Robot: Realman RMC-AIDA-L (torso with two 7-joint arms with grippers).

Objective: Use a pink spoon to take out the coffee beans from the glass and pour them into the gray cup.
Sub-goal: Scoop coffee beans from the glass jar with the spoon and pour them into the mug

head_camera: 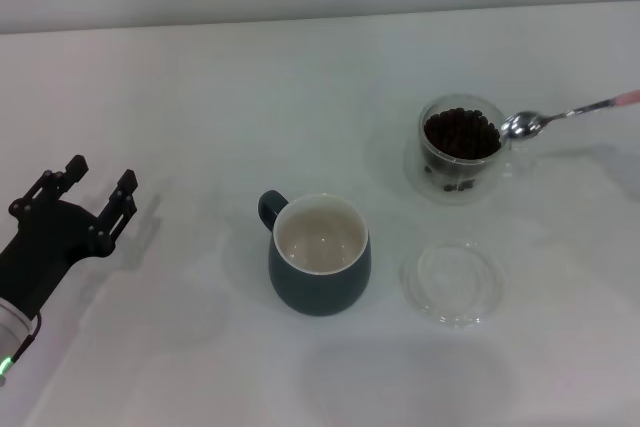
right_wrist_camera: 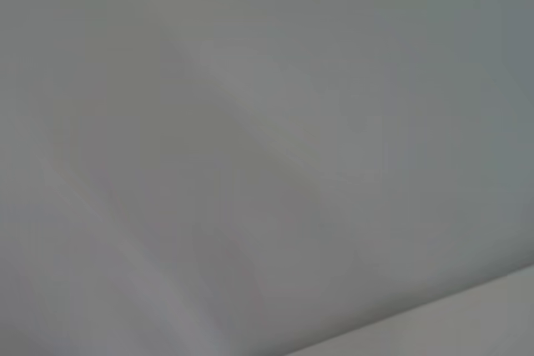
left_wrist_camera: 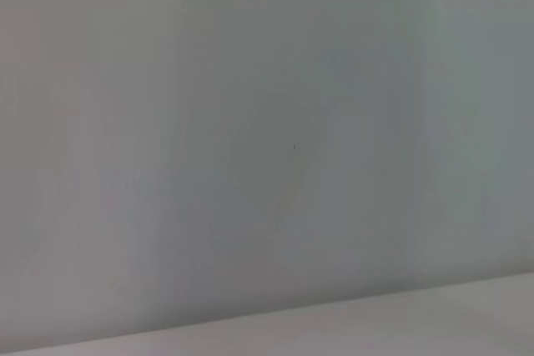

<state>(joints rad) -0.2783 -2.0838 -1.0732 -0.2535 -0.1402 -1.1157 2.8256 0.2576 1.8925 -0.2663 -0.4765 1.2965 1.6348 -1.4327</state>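
Note:
In the head view the glass (head_camera: pixel 459 169) stands at the right, filled with coffee beans (head_camera: pixel 460 134). The pink spoon (head_camera: pixel 565 114) reaches in from the right edge. Its shiny bowl (head_camera: pixel 520 126) hovers at the glass's right rim and looks empty. Its pink handle end (head_camera: pixel 628 97) runs out of the picture. The gray cup (head_camera: pixel 320 282) stands in the middle, cream inside and empty, with its handle to the far left. My left gripper (head_camera: pixel 100 180) is open and empty at the far left, well away from the cup. My right gripper is out of view.
A flat round clear glass dish (head_camera: pixel 455 283) lies on the white table (head_camera: pixel 200 97), right of the gray cup and in front of the glass. Both wrist views show only a plain pale surface.

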